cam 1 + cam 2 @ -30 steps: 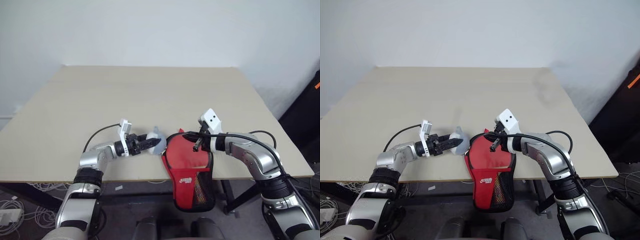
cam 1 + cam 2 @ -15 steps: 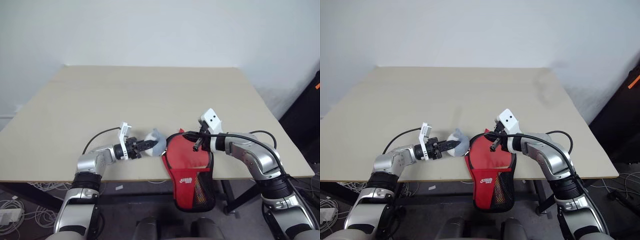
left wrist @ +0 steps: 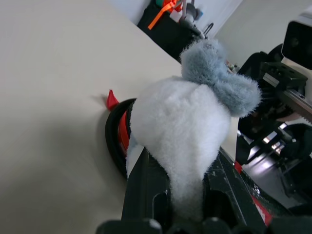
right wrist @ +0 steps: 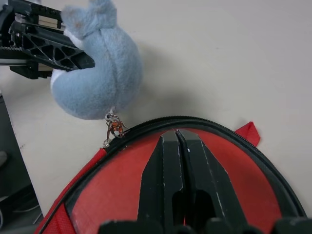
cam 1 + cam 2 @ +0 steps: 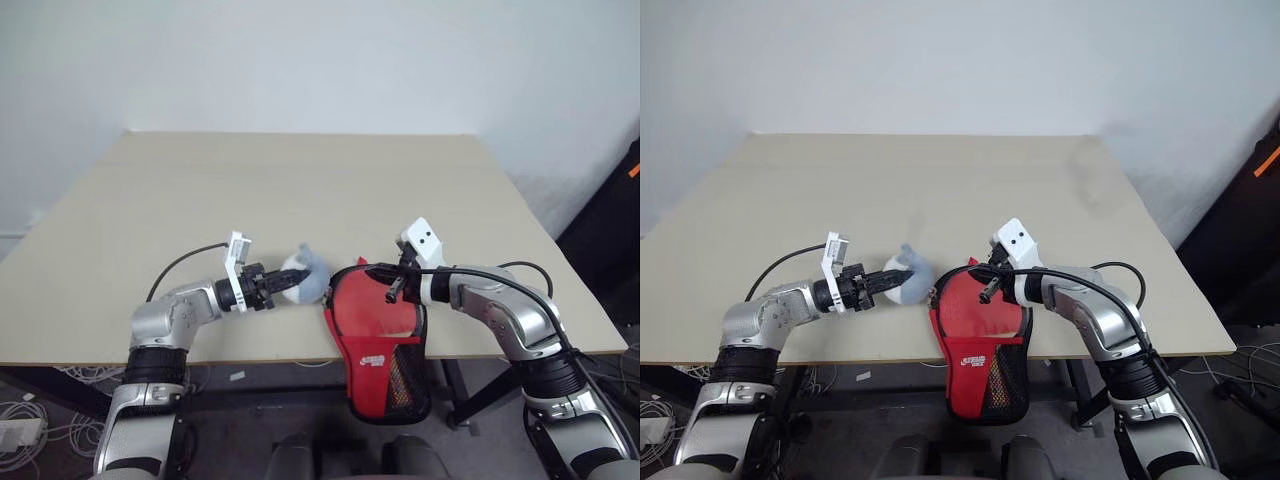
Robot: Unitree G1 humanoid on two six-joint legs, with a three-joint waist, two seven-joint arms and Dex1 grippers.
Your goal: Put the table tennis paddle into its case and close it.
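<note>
So my left claw [image 5: 880, 284] is clamped tight on the fluffy blue-grey plush charm [image 5: 906, 275] that hangs off the zipper pull [image 4: 113, 127] of the case [image 5: 378, 330]. My right claw [image 4: 176, 146] is fully closed, fingers together, held above the red top of the case. The case sits at the table's [image 5: 300, 190] near edge, and its narrow mesh end droops over that edge. The paddle itself I can't see, so I'd guess it's already inside.

What worries me: the charm is soft and connects through a tiny chain. If I tug at a bad angle, the plush could slip out of my grip or the chain could snap instead of the zipper running. And if my right claw's hold-down slips, the whole case could slide off the near edge.
</note>
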